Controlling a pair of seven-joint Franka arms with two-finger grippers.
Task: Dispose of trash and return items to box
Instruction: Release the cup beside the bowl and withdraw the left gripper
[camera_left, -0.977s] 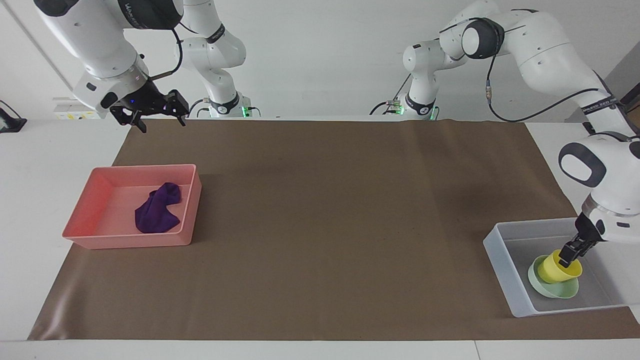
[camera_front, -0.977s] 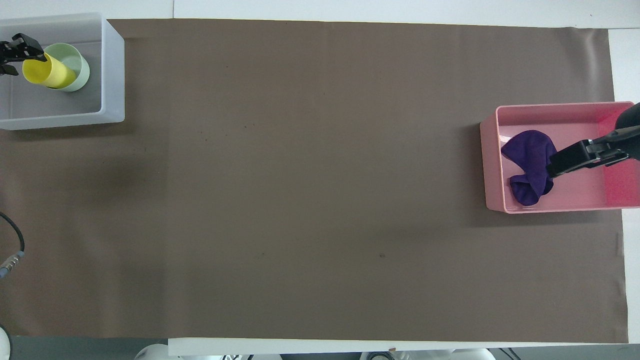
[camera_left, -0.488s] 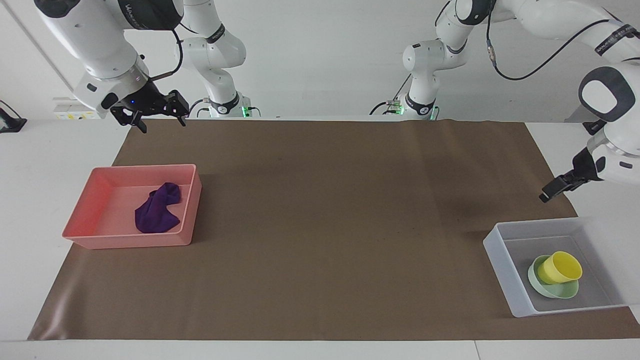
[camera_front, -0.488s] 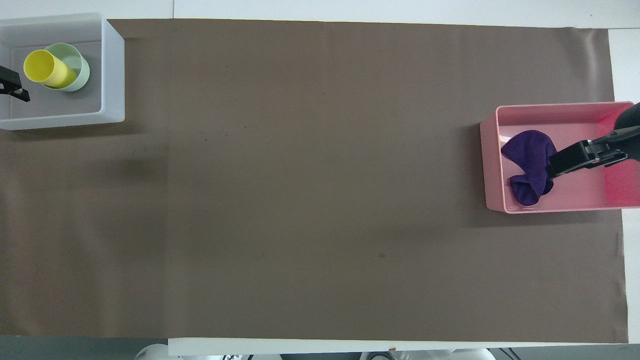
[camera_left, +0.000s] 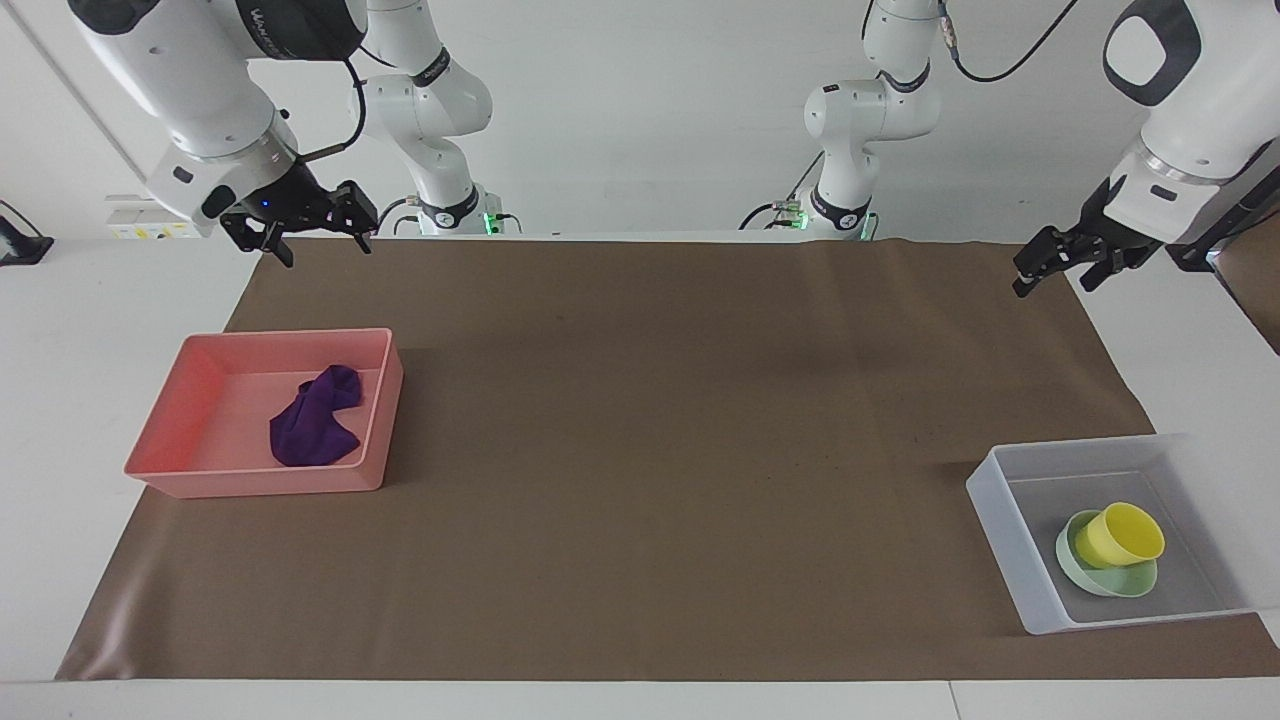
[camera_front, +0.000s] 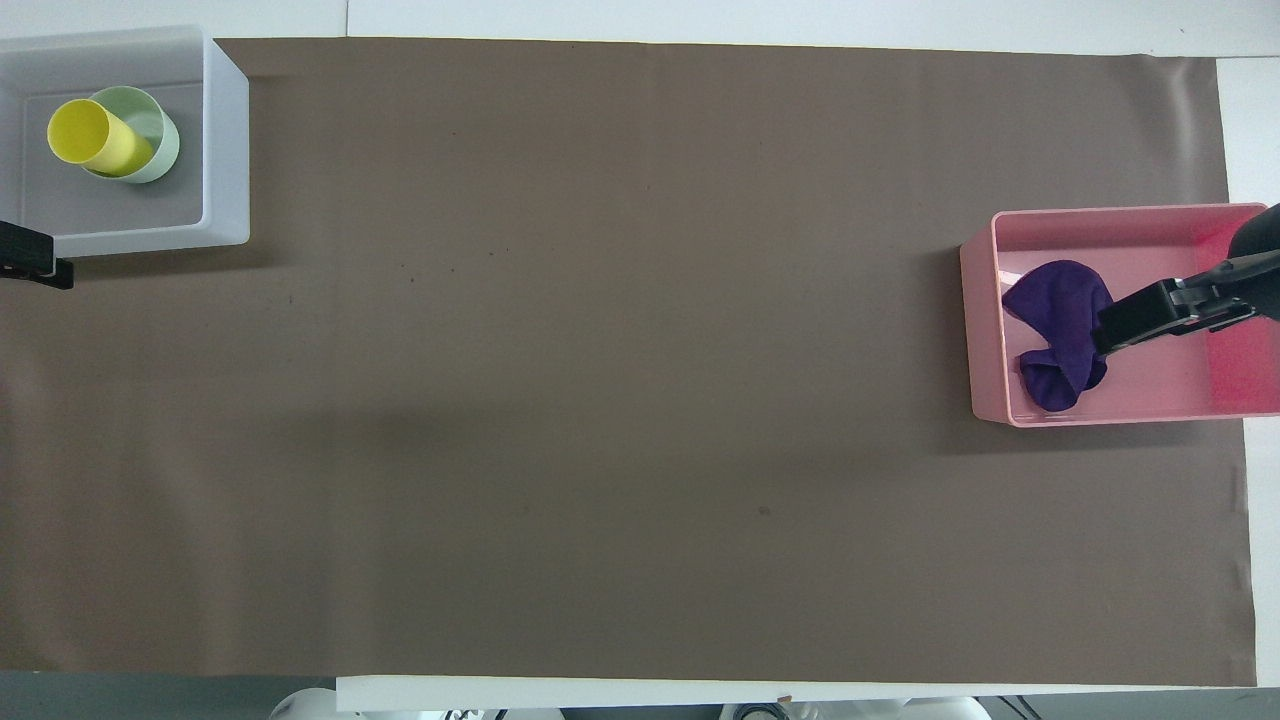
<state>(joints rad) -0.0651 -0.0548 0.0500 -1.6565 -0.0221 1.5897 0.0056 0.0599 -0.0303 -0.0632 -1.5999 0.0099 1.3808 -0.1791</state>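
Observation:
The yellow cup (camera_left: 1121, 534) leans tilted inside the mint-green bowl (camera_left: 1100, 578) in the translucent bin (camera_left: 1000, 520) at the left arm's end of the table; cup (camera_front: 88, 137), bowl (camera_front: 155, 140) and bin (camera_front: 228, 140) also show in the overhead view. The purple rag (camera_left: 314, 419) lies bunched in the pink tray (camera_left: 250, 480); the overhead view shows the rag (camera_front: 1060, 305) too. My left gripper (camera_left: 1051, 283) is open and empty, raised over the mat's edge. My right gripper (camera_left: 327, 252) is open and empty, held high over the pink tray (camera_front: 985, 330).
A brown mat (camera_left: 660, 420) covers the table between the tray and the bin. The white tabletop (camera_left: 60, 400) shows around the mat. Both arm bases stand at the robots' edge of the table.
My left gripper let go of the yellow cup, rose out of the bin and drew back toward the robots. The cup stays tilted in the bowl. The right arm has not moved.

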